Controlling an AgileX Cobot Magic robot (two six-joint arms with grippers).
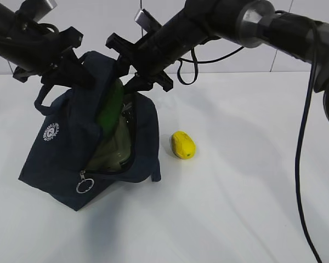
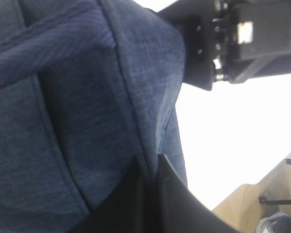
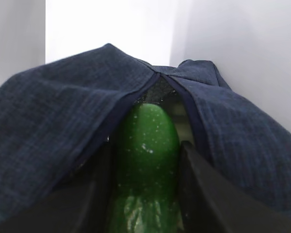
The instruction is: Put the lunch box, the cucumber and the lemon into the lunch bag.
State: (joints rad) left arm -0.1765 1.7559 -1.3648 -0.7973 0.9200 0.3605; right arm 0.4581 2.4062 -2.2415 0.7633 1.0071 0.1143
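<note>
A: right gripper status?
B: clamped on the cucumber, one finger on each side of it. Far end of the cucumber is poked into the zipper opening of the lunch bag

A: left gripper?
B: clenched on fabric at the bag's top edge, about 11 o'clock of the bag in the exterior view. Left wrist view is nearly all navy cloth with the dark fingers at the bottom pinching a seam

A: bag pose?
B: sits on the white table, top pulled up toward the left gripper. Mouth gapes toward the camera, metal ring pull hangs at the low end of the zip, white round logo on the side panel

A: lunch box?
B: inside the bag, sage-green lid visible through the opening. Cucumber leans steeply above it, upper end toward 12 o'clock

A: lemon?
B: on the table at 3 o'clock of the bag, near it, not touching, nothing on it
</note>
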